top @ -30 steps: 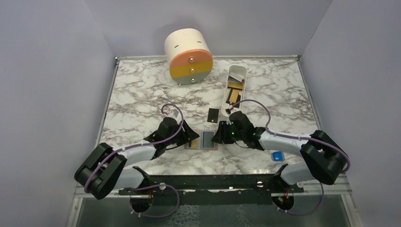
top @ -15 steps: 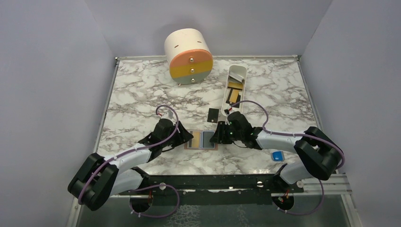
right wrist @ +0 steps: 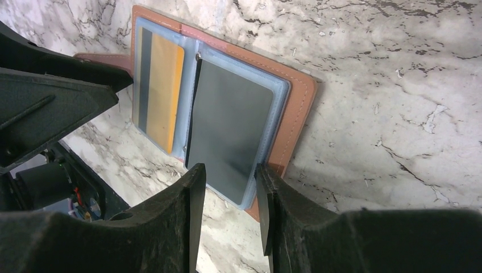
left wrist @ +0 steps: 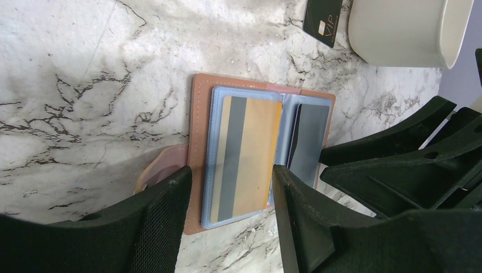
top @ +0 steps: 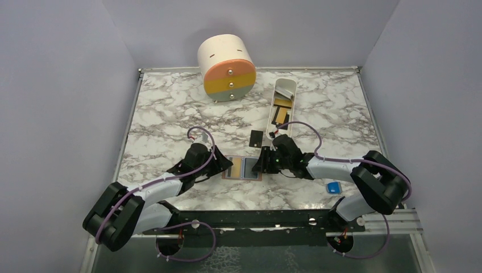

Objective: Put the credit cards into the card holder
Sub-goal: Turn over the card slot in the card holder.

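The card holder (top: 254, 177) lies open flat on the marble between my two grippers. A tan card with a grey stripe (left wrist: 244, 153) sits in its left light-blue sleeve and a dark grey card (right wrist: 227, 125) in its right sleeve. My left gripper (top: 223, 166) is open and empty, its jaws either side of the tan card's near end (left wrist: 232, 170). My right gripper (top: 261, 164) is open and empty over the near edge of the dark grey card (right wrist: 230, 170). A black credit card (top: 256, 138) lies loose on the table behind the holder; it also shows in the left wrist view (left wrist: 324, 20).
A long white oblong tray (top: 274, 108) behind the right gripper holds more cards (top: 281, 114). A round cream drawer unit (top: 226, 67) stands at the back. A small bright blue block (top: 333, 187) lies at the front right. Grey walls enclose the table.
My left gripper has drawn back slightly to the left, uncovering a little more of the tan card in the holder's left sleeve. The right arm has edged slightly left. Little has moved in the last half second.
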`<state>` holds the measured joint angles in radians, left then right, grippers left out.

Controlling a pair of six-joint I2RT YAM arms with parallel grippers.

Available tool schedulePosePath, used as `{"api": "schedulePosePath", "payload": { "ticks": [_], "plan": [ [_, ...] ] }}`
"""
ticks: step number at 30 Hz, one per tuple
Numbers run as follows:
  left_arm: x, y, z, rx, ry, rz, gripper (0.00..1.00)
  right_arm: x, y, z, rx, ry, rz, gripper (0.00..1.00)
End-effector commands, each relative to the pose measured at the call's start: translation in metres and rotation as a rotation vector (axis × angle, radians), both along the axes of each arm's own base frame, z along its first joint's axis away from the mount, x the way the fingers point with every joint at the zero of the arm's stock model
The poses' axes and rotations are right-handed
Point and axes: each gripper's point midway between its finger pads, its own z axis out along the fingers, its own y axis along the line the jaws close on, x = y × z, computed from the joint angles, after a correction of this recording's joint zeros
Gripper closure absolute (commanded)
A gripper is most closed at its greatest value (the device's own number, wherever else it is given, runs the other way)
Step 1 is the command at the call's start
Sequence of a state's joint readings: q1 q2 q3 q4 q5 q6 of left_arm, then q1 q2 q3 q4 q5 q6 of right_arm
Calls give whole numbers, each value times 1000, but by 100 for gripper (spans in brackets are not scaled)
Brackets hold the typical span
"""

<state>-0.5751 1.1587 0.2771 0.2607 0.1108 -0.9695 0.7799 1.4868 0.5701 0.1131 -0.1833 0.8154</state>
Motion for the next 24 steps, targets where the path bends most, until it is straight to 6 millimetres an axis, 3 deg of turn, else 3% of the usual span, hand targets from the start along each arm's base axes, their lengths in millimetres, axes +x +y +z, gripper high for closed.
{"api": "schedulePosePath", "payload": {
  "ticks": [1,19,24],
  "plan": [
    [-18,9,-24,41,82,-9,44,8,4,4,-6,-17,-23,61],
    [-28,8,-28,-5,114,-2,47,12,4,0,-47,-21,-28,61],
    [-28,7,-23,-19,110,-2,64,12,5,-4,-61,-11,-24,61]
  ]
}}
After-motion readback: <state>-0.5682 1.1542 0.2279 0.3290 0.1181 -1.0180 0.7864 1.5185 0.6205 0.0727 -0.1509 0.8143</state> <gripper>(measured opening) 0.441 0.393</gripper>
